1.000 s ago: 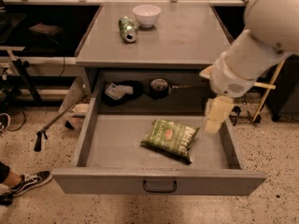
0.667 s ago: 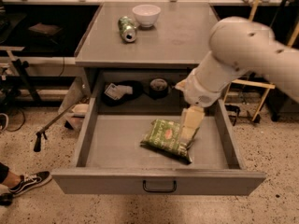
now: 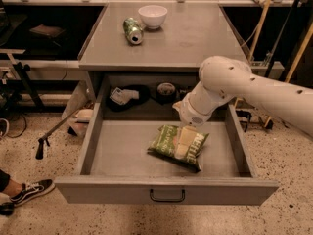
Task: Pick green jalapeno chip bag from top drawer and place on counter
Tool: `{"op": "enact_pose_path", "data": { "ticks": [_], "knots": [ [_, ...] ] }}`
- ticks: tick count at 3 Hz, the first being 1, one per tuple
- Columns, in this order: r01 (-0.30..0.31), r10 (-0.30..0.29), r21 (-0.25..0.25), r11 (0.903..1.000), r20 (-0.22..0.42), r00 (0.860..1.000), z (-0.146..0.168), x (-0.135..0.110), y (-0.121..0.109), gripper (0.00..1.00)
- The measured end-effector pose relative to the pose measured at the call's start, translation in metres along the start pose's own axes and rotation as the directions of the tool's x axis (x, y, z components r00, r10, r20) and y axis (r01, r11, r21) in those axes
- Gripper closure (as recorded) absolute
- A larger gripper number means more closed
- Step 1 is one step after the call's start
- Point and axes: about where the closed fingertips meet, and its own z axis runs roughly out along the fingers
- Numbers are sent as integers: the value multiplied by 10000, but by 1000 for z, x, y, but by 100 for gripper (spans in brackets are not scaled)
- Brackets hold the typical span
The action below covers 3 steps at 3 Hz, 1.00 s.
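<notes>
The green jalapeno chip bag (image 3: 166,143) lies flat in the open top drawer (image 3: 122,151), right of its middle. My gripper (image 3: 183,145) reaches down from the white arm at the right and is over the bag's middle, at or just above its surface. The counter (image 3: 195,38) is the grey top of the cabinet behind the drawer.
A green soda can (image 3: 132,30) lies on its side on the counter beside a white bowl (image 3: 152,16). At the drawer's back lie a dark pouch (image 3: 124,96) and a round dark object (image 3: 166,89). A person's shoe (image 3: 27,192) is on the floor at the left.
My arm has swung left and down, bringing the gripper from the drawer's right side to over the chip bag. The bag has not moved.
</notes>
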Motion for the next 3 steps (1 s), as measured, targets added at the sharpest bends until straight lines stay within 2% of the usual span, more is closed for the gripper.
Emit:
{"op": "enact_pose_path", "data": {
  "ticks": [1,2,3],
  "knots": [
    [-579,573,-193,9981,-313,9979,30,35,-4,0],
    [-925,878,-757,9928,-640,9941,58,61,7,0],
    [-940,890,-786,9925,-643,9940,60,62,7,0]
  ]
}}
